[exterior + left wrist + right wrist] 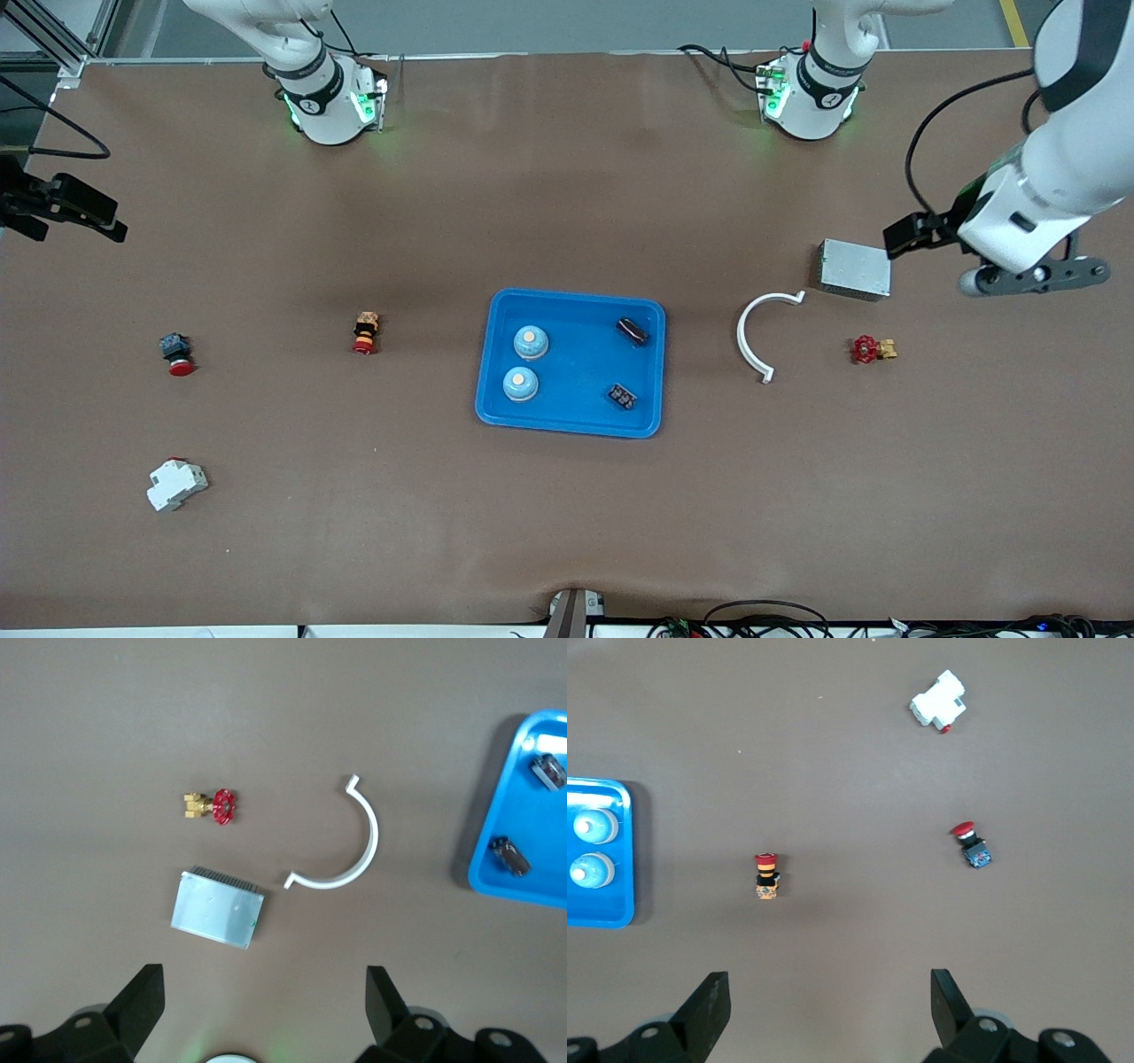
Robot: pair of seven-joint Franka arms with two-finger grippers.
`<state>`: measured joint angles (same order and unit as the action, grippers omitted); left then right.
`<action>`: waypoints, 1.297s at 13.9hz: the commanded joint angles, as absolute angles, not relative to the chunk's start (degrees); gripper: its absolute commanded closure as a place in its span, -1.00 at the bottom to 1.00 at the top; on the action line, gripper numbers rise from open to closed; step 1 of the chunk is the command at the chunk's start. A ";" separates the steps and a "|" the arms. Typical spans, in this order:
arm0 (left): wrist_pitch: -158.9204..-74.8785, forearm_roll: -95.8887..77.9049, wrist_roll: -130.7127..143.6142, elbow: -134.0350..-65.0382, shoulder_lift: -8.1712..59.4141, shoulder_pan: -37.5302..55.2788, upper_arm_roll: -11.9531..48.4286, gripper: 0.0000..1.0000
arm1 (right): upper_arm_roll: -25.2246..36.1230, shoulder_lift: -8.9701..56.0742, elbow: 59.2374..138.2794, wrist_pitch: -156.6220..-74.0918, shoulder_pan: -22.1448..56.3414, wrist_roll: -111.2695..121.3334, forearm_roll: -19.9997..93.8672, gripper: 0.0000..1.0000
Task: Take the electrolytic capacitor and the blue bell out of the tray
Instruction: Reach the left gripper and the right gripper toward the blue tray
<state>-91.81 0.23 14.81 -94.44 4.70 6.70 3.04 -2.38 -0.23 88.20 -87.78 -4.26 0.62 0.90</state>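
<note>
Tray: shallow bright-blue rectangular plastic tray point(570, 424) holds two blue bells point(531, 343), two dark components point(632, 330).
Left gripper point(264, 1014): high over table by the grey box, fingers spread, empty.
Right gripper point(829, 1014): high over bare table at its own end, fingers spread, empty.

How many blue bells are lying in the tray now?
2. Both sit in the tray toward the right arm's end: one blue bell farther from the front camera, the other bell nearer. None appears hidden.

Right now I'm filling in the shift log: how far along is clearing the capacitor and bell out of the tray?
Nothing is done yet. The tray holds two blue bells and two dark parts; I cannot tell which one is the capacitor. Nothing is in hand: the left gripper is open over the grey box, and the right gripper is open over bare table at its own end. Both removals remain.
</note>
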 commanded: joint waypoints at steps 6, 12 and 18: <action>-107.82 -0.09 36.00 -101.60 12.03 6.85 11.68 -1.00 | -2.64 4.83 88.07 -93.34 4.38 -8.52 0.18 -1.00; -121.00 0.26 57.62 -101.51 23.01 16.24 12.57 -1.00 | -2.72 15.10 88.68 -97.73 14.22 -19.49 1.23 -1.00; -130.42 5.87 78.02 -101.16 31.54 22.67 12.65 -0.70 | -2.72 21.08 88.77 -104.14 19.68 -25.31 6.50 -1.00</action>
